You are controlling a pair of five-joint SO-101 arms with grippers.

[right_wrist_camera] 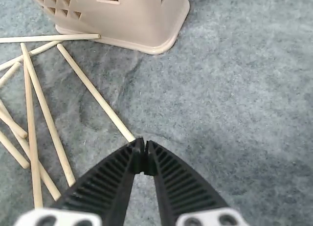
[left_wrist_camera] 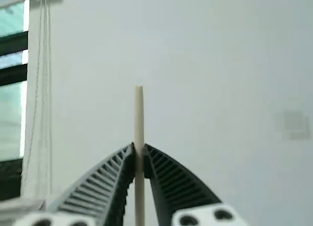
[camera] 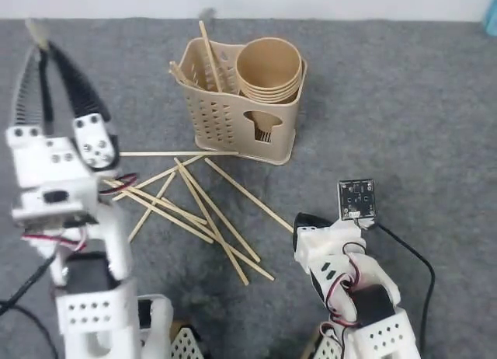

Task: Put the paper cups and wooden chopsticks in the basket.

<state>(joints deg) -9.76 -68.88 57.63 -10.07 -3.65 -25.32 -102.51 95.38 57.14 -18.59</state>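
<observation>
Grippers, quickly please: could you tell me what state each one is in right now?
Left gripper: closed on a wooden chopstick.
Right gripper: closed, holding nothing.

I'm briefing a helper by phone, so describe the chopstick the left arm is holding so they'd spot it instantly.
Find the tan basket at the back of the grey carpet, then the left gripper raised off to its side. The chopstick is pinched between its black fingers. Unlike the loose chopsticks lying flat on the carpet, it is held in the air.
</observation>
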